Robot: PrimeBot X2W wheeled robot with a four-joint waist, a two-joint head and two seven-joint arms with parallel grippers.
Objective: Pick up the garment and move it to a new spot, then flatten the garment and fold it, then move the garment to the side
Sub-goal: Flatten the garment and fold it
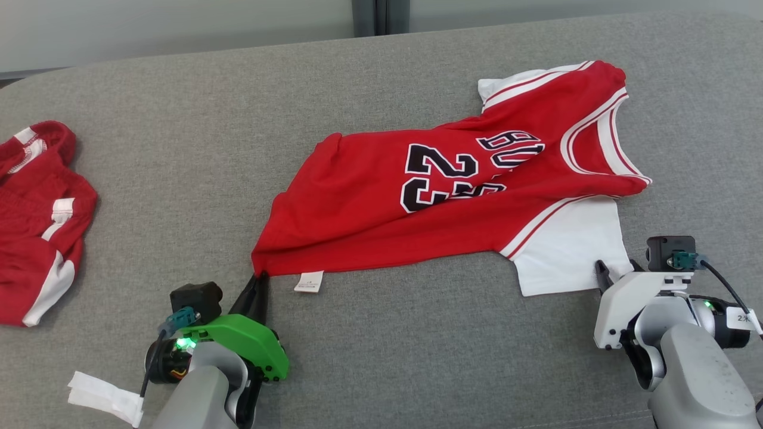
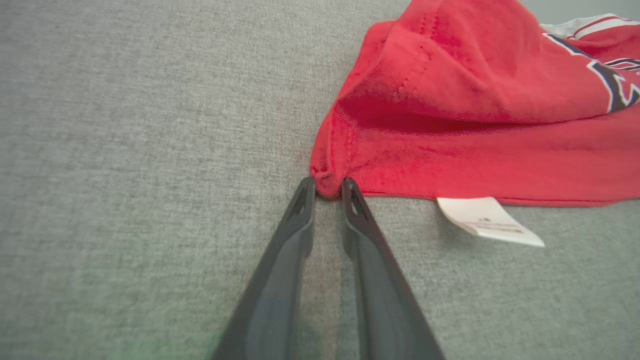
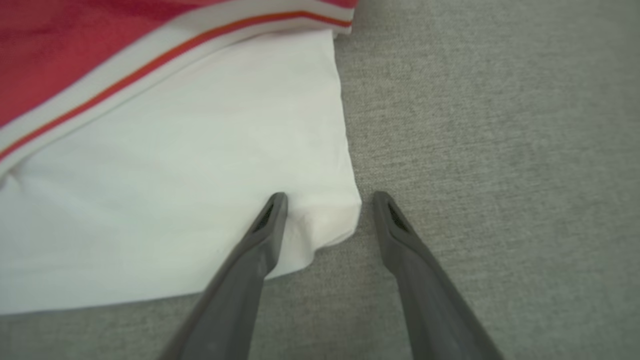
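The red number 23 garment [image 1: 429, 196] lies spread on the grey fabric surface [image 1: 238, 119]. The left gripper [image 2: 327, 184] seems to pinch its hem corner; the right gripper [image 3: 330, 197] stands spread astride the white sleeve [image 3: 200, 175] corner.

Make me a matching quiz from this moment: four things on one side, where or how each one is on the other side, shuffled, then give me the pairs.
Things
1. left gripper
2. right gripper
3. care label
4. second red garment

Place or state
A. open, astride the corner of the white sleeve
B. lying apart at the far left of the grey surface
C. closed on the red hem corner of the jersey
D. poking out from the jersey's hem

Pairs: 1-C, 2-A, 3-D, 4-B
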